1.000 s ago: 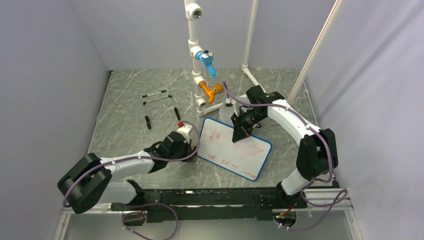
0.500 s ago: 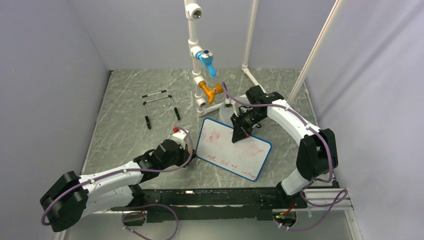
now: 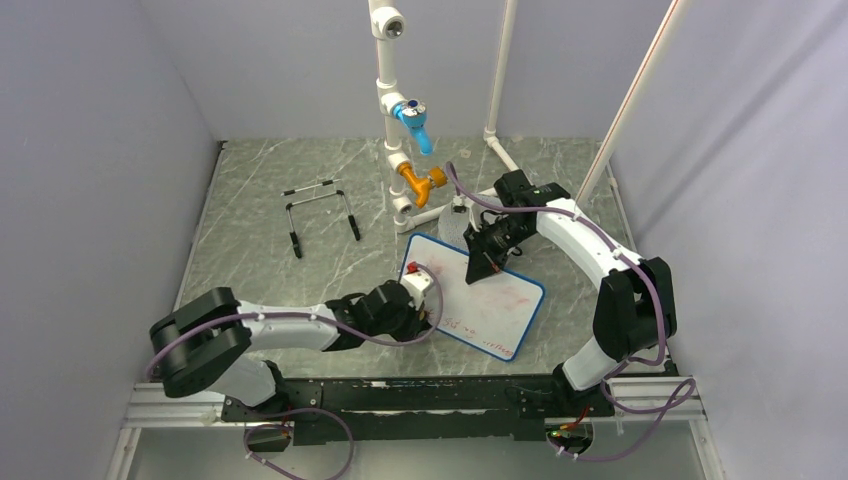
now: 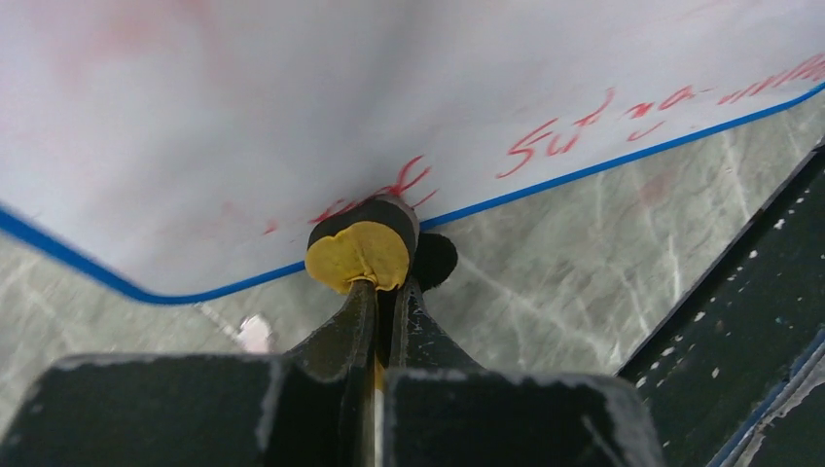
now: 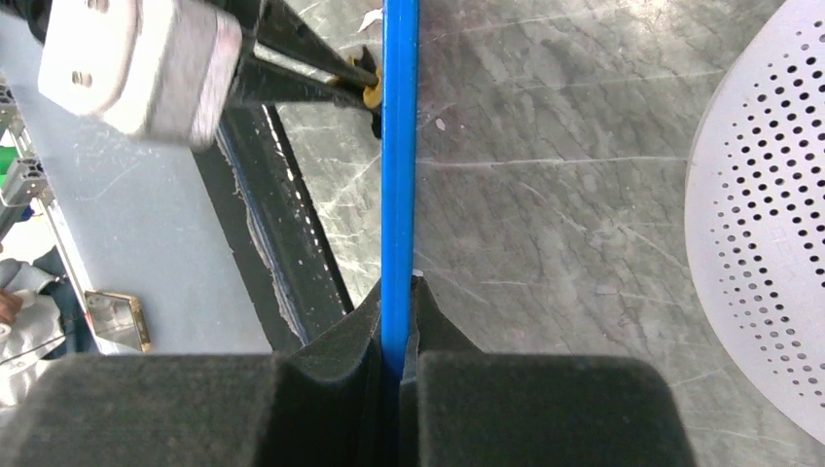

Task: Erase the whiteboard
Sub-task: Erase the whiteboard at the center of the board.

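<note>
The top external camera hangs high above and behind the arm bases, looking steeply down on the whole tabletop. The bases sit at 6 o'clock and the back wall at 12. The left wrist camera rides just behind the left gripper, looking along its fingers from very close at the near edge of the whiteboard. The right wrist camera sits just behind the right gripper, sighting edge-on along the whiteboard's blue frame. With the overhead view it shares the left gripper, at its 11 o'clock, and the perforated disc, at 3 o'clock. All three views take in the whiteboard.

Marbled table; wire stand, perforated disc
</note>
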You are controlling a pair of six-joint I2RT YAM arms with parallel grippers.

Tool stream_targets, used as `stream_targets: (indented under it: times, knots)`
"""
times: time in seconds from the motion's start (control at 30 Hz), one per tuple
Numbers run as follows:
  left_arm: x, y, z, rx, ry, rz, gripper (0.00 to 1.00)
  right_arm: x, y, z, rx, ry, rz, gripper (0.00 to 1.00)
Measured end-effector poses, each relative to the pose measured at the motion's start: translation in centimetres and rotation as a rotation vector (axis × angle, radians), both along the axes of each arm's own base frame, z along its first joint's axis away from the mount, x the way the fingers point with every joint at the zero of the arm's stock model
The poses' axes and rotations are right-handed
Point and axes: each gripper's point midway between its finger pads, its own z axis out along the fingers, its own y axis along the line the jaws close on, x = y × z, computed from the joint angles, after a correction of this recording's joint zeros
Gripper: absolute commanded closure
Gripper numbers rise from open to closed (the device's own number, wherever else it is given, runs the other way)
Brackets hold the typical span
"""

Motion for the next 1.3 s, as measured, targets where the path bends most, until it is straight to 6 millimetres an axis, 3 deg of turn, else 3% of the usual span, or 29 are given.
stream_targets:
  times: [0.13,0.3,0.43,0.57,0.7,0.87,1.13,1.3]
  knots:
    - [-0.4,-2.0,0.2,0.011,-0.015,-0.052,1.0,0.2,-0.2,0.0,-0.001,0.0,-0.009,1.0]
    - [-0.3,-2.1,0.3,0.019,-0.036,-0.044,1.0,0.2,-0.2,0.0,-0.001,0.0,-0.009,1.0]
    - [0.3,-0.9,0.5,0.015,-0.05,0.022,1.0,0.2,-0.2,0.0,0.0,-0.001,-0.01,1.0]
    - [2.4,1.7,1.0,-0.014,-0.047,0.145,1.0,0.5,-0.1,0.0,0.001,-0.003,-0.025,1.0]
    - [3.2,2.3,1.2,-0.025,-0.042,0.18,1.0,0.8,0.0,0.0,0.001,-0.005,-0.038,1.0]
    - [2.6,1.1,0.9,-0.03,-0.041,0.11,1.0,0.8,0.0,0.0,0.001,-0.005,-0.039,1.0]
    - [0.3,-3.0,0.7,0.008,-0.068,-0.078,1.0,0.8,0.0,0.0,0.001,-0.005,-0.038,1.0]
    - [0.3,-3.0,0.6,0.017,-0.074,-0.074,1.0,0.8,0.0,0.0,0.001,-0.006,-0.038,1.0]
